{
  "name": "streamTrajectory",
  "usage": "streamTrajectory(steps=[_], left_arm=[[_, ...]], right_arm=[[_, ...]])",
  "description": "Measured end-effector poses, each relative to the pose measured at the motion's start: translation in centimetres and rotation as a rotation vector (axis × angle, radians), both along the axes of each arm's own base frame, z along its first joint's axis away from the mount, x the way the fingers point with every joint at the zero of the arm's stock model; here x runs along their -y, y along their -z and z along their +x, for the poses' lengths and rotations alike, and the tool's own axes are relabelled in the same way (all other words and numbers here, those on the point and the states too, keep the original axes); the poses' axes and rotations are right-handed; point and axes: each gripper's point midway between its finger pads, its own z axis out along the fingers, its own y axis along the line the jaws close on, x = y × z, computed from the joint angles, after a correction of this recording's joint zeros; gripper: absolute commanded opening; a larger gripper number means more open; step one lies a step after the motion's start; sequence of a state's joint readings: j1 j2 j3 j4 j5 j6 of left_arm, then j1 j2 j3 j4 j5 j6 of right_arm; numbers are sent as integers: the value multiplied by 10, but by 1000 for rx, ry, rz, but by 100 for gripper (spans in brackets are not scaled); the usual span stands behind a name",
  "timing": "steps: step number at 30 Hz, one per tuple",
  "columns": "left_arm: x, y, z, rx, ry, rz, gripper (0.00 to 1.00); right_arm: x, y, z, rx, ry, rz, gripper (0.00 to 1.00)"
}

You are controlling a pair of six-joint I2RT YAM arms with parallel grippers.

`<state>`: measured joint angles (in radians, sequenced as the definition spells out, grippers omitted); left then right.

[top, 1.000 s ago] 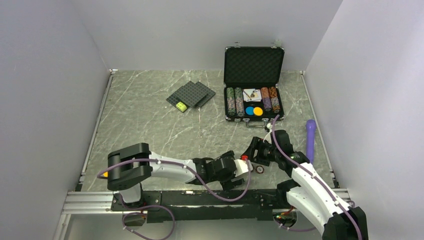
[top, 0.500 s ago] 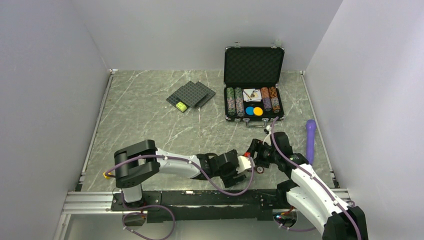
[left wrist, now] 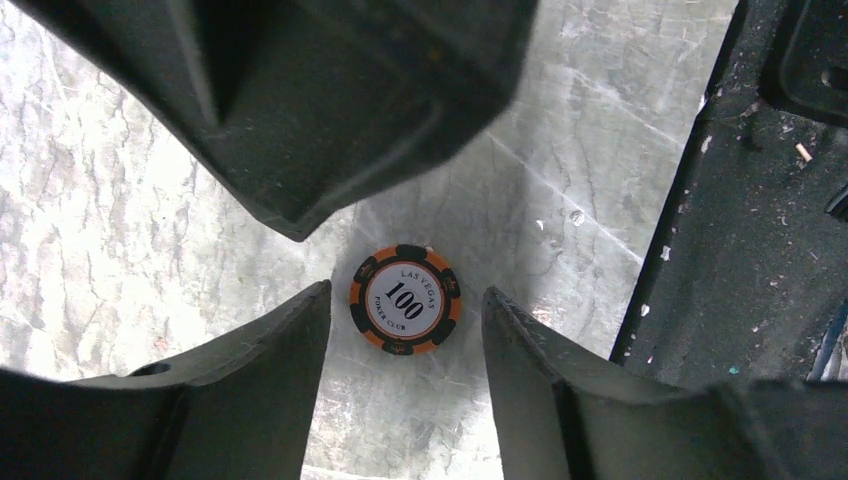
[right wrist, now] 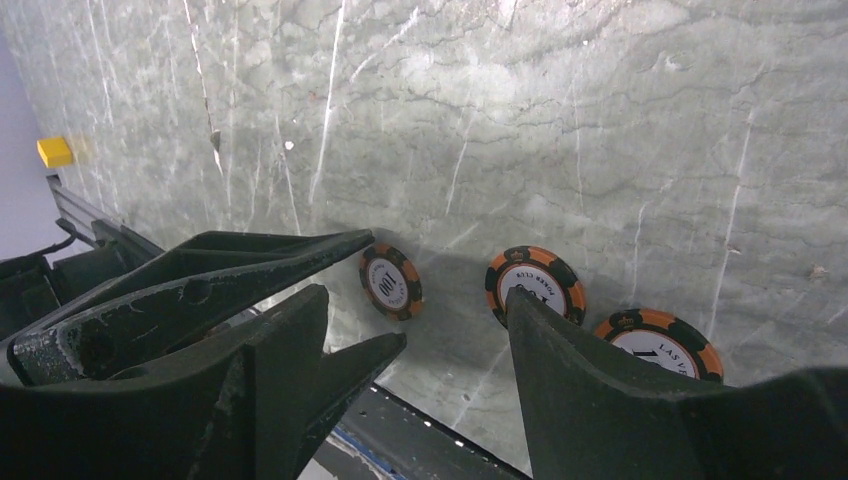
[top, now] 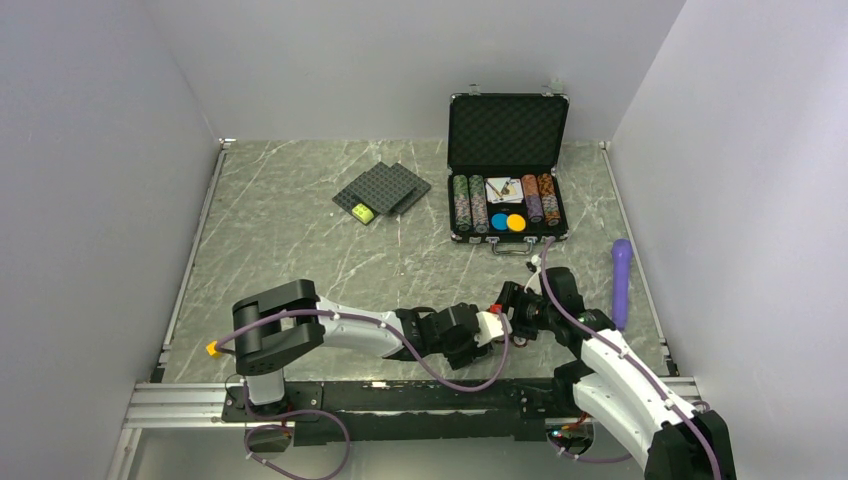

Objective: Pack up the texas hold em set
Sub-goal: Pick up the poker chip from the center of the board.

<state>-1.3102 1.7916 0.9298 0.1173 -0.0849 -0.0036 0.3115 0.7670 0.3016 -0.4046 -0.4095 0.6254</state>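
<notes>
The left pincer (left wrist: 405, 296), half open, straddles an orange chip (left wrist: 405, 300) flat on the tabletop (left wrist: 100, 230) without touching it; the right pincer (right wrist: 422, 298) gapes empty. Upper right in the overhead view, the open case (top: 507, 130) holds chip stacks (top: 470, 203), cards (top: 503, 187), two discs (top: 498, 222).

The right tool (right wrist: 418, 295) hung low over the marble table (right wrist: 600, 120), its dark fingers (right wrist: 620, 400) spread apart. Three orange-and-black poker chips lay flat just ahead of it. The left chip (right wrist: 391, 283) was between the fingertips, the middle chip (right wrist: 535, 283) at the right fingertip, and the right chip (right wrist: 660, 340) partly hidden behind that finger. The left tool's finger (right wrist: 200, 290) reached in beside the left chip.
</notes>
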Motion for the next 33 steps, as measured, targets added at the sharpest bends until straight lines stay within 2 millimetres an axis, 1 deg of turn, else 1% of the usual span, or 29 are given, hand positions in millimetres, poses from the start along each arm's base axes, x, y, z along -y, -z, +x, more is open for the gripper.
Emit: streamTrajectory(steps=[3, 12, 22, 24, 28, 33], left_arm=[[0, 1, 1, -6, -16, -5, 54], [1, 1, 5, -14, -47, -20, 45], [0, 2, 7, -51, -70, -63, 41], [-2, 2, 9, -62, -84, -72, 41], [-15, 1, 14, -82, -122, -78, 40], [-23, 1, 17, -104, -153, -96, 40]], right_arm=[[-1, 2, -3, -11, -3, 7, 69], [-2, 8, -7, -44, -13, 9, 68], [-3, 7, -7, -43, -16, 13, 68], [-3, 7, -7, -42, -16, 13, 68], [-3, 7, -7, -40, -16, 14, 68], [-4, 7, -9, -52, -25, 21, 68]])
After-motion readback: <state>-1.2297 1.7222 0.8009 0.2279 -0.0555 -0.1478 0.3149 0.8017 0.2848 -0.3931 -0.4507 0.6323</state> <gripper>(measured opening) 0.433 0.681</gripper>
